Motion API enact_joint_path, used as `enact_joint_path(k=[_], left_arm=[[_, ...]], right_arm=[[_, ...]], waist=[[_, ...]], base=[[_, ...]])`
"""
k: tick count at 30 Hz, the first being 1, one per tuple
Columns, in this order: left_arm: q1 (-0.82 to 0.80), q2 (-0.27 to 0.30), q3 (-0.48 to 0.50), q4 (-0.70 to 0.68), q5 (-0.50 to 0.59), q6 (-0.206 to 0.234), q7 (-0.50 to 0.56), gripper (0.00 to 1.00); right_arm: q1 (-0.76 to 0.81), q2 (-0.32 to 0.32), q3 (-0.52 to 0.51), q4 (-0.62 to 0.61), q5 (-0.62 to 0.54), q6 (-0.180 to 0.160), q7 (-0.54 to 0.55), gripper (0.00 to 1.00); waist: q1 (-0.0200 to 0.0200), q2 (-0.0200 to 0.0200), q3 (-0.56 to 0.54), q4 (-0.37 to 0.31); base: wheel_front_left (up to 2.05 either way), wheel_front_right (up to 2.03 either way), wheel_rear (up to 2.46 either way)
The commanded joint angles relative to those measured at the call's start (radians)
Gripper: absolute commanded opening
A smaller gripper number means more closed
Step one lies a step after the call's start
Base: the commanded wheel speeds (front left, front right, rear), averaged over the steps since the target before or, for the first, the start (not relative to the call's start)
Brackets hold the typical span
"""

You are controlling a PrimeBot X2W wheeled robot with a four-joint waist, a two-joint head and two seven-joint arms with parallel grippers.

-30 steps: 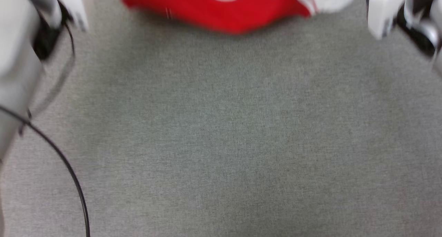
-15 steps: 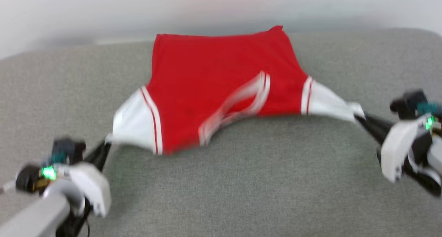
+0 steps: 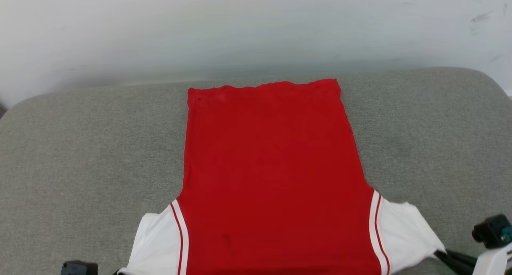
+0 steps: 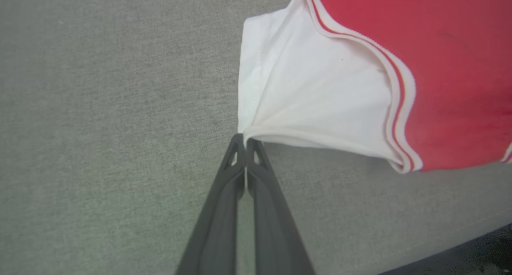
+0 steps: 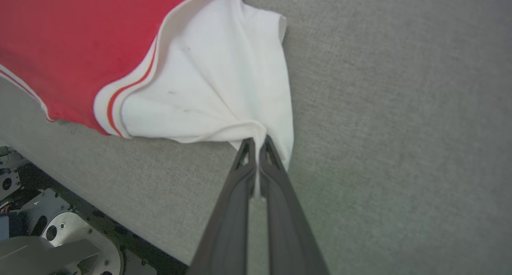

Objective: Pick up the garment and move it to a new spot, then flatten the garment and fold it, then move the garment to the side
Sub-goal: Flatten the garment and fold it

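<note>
The garment, a red jersey with white sleeves and red-striped trim, lies spread on the grey cushion with its plain side up and its hem toward the wall. My left gripper is shut on the tip of one white sleeve. My right gripper is shut on the tip of the other white sleeve, with cloth pinched between its fingers. In the head view the right gripper reaches the sleeve corner at the lower right, and part of the left arm shows at the bottom left.
The grey cushioned surface extends on both sides of the jersey and ends at a pale wall behind. The cushion's near edge and the robot's base lie close below the sleeves.
The head camera has tilted up over the last second. The jersey, held up by its sleeves half a second ago, now lies stretched flat and nearer me, both grippers still holding the sleeves.
</note>
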Motion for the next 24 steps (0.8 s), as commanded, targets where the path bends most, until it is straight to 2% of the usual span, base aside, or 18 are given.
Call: enact_joint_path(k=[1, 7, 8, 9, 10, 15, 20, 22, 24], left_arm=[[0.023, 0.016, 0.007, -0.009, -0.005, 0.016, -0.008, 0.0], [0.071, 0.017, 0.0, -0.057, 0.0, 0.05, -0.015, 0.0], [0.064, 0.012, 0.004, -0.06, 0.004, 0.053, -0.017, 0.0], [0.055, 0.007, 0.007, -0.064, 0.011, 0.059, -0.018, 0.0], [0.045, 0.004, 0.014, -0.069, 0.019, 0.065, -0.019, 0.0], [0.017, -0.021, 0.033, -0.105, 0.058, 0.087, -0.026, 0.0], [-0.009, -0.038, 0.073, -0.161, 0.103, 0.134, -0.03, 0.0], [-0.02, -0.043, 0.088, -0.191, 0.13, 0.154, -0.031, 0.0], [-0.03, -0.05, 0.1, -0.22, 0.155, 0.171, -0.032, 0.0]], right_arm=[[0.028, -0.021, -0.001, -0.009, -0.012, -0.002, 0.009, 0.0], [0.111, -0.018, -0.042, -0.041, -0.002, -0.002, 0.064, 0.0], [0.116, -0.014, -0.053, -0.039, -0.003, -0.002, 0.074, 0.06], [0.115, -0.011, -0.064, -0.04, -0.005, -0.002, 0.086, 0.51], [0.101, -0.008, -0.085, -0.046, -0.009, -0.002, 0.085, 1.0], [0.008, -0.046, -0.199, -0.096, -0.039, -0.001, 0.112, 1.0], [-0.135, -0.096, -0.377, -0.162, -0.08, -0.001, 0.133, 1.0], [-0.208, -0.1, -0.449, -0.182, -0.109, -0.001, 0.151, 1.0], [-0.284, -0.074, -0.512, -0.191, -0.132, -0.001, 0.191, 1.0]], waist=[[0.0003, -0.0001, 0.0, 0.0], [0.0003, -0.0001, 0.019, 0.005], [0.0003, -0.0001, 0.023, 0.007], [0.0003, -0.0001, 0.027, 0.008], [0.0003, -0.0001, 0.032, 0.009], [0.0003, -0.0001, 0.063, 0.012], [0.0003, -0.0001, 0.118, 0.032], [0.0003, -0.0001, 0.153, 0.045], [0.0003, -0.0001, 0.192, 0.057]], base=[[0.0, 0.0, 0.0], [0.0, 0.0, 0.0], [0.0, 0.0, 0.0], [0.0, 0.0, 0.0], [0.0, 0.0, 0.0], [0.0, 0.0, 0.0], [0.0, 0.0, 0.0], [0.0, 0.0, 0.0], [0.0, 0.0, 0.0]])
